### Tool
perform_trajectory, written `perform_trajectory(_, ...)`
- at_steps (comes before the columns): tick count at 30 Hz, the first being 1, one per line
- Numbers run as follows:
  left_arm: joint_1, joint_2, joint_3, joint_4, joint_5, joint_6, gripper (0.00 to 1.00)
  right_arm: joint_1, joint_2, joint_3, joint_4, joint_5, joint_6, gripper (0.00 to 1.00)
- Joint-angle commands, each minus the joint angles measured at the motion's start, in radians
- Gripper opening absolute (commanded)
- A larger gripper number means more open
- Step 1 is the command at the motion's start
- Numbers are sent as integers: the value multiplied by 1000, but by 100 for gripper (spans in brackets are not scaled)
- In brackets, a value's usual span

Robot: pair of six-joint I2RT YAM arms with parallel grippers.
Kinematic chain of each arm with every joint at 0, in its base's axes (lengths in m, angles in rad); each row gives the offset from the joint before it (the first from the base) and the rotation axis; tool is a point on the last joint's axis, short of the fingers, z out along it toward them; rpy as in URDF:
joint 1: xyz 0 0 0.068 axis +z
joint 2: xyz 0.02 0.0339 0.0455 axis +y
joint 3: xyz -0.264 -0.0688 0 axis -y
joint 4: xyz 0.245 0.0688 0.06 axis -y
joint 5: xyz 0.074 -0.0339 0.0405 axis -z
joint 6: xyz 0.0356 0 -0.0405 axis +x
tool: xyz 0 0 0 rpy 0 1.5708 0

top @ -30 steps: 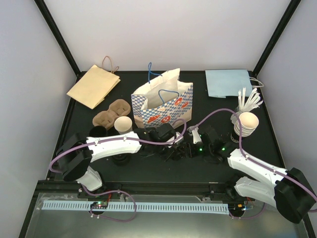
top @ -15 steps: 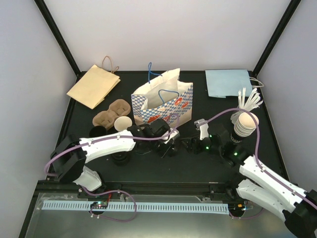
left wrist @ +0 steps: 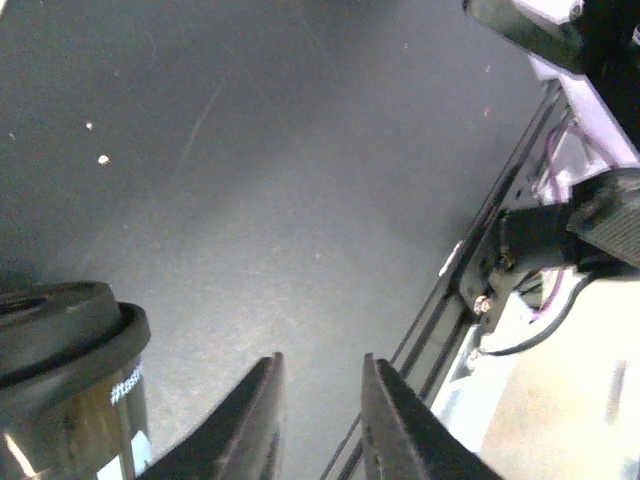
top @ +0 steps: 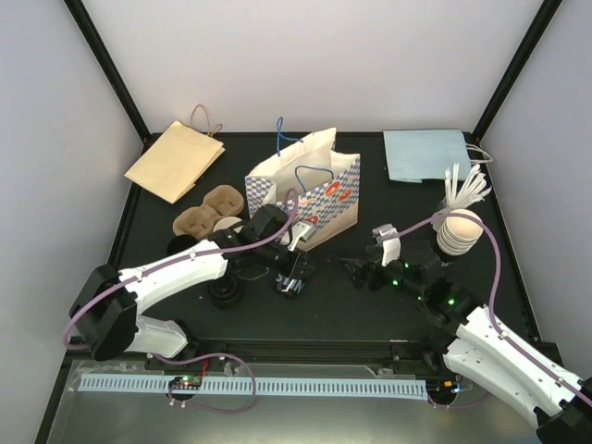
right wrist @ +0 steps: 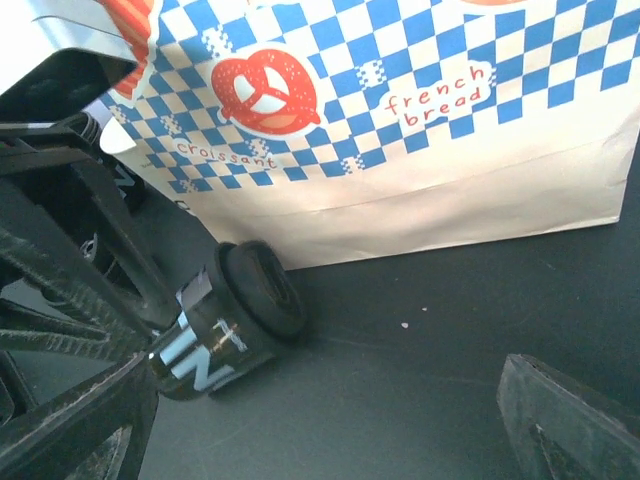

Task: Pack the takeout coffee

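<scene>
The left gripper (left wrist: 320, 420) has its fingers (left wrist: 255, 430) drawn close, with only a slit of bare table (left wrist: 300, 200) between them and nothing pinched. The lidded coffee cup (left wrist: 70, 380) sits just beside its left finger, outside the grip. The right gripper (right wrist: 330, 420) is spread wide, facing the same cup (right wrist: 235, 330) from the right.

The cup is dark with a black lid. It appears tipped over at the near foot of the checked bakery bag (right wrist: 400, 130), its lid end just beside the bag's base. The bag stands open at mid-table (top: 305, 190).

A filled takeout cup is probably moderately heavy, with a wall that dents under hard pressure and a lid that may pop off or leak. The safest hold looks to be across the body below the lid rim, firm but not crushing. The cup should be righted before it is lifted over the bag's soft, floppy mouth.
</scene>
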Motion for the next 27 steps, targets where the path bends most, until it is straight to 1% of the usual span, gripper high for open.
perform_trajectory(1, -3, -34, 8, -111, -84, 5, 35, -3, 47, -10, 57, -46, 19, 95)
perform_trajectory(2, -8, -38, 16, -179, -138, 10, 50, -3, 82, 7, 42, -72, 21, 96)
perform_trajectory(3, -16, -44, 24, -230, -199, 16, 67, -3, 117, 25, 20, -93, 20, 97)
perform_trajectory(5, -46, -58, 31, -302, -331, 26, 95, -3, 179, 49, 4, -123, 23, 97)
perform_trajectory(6, -59, -62, 33, -335, -392, 26, 98, -4, 199, 52, 10, -138, 24, 98)
perform_trajectory(8, -69, -69, 31, -377, -481, 16, 99, -4, 211, 44, 35, -157, 29, 97)
perform_trajectory(10, -70, -64, 22, -393, -531, 9, 99, -3, 205, 34, 60, -166, 37, 97)
perform_trajectory(12, -70, -48, 10, -375, -519, 14, 99, -3, 196, 30, 72, -166, 42, 98)
perform_trajectory(15, -81, -9, 0, -331, -461, 30, 99, -3, 193, 33, 66, -157, 39, 98)
perform_trajectory(20, -98, 56, -11, -297, -471, 38, 99, -3, 192, 33, 44, -152, 41, 98)
perform_trajectory(24, -101, 75, -27, -273, -462, 45, 99, -3, 187, 20, 49, -155, 53, 98)
perform_trajectory(25, -101, 74, -32, -264, -456, 49, 98, -3, 187, 17, 52, -154, 55, 98)
perform_trajectory(27, -103, 77, -42, -252, -455, 57, 93, -3, 193, 12, 56, -156, 60, 98)
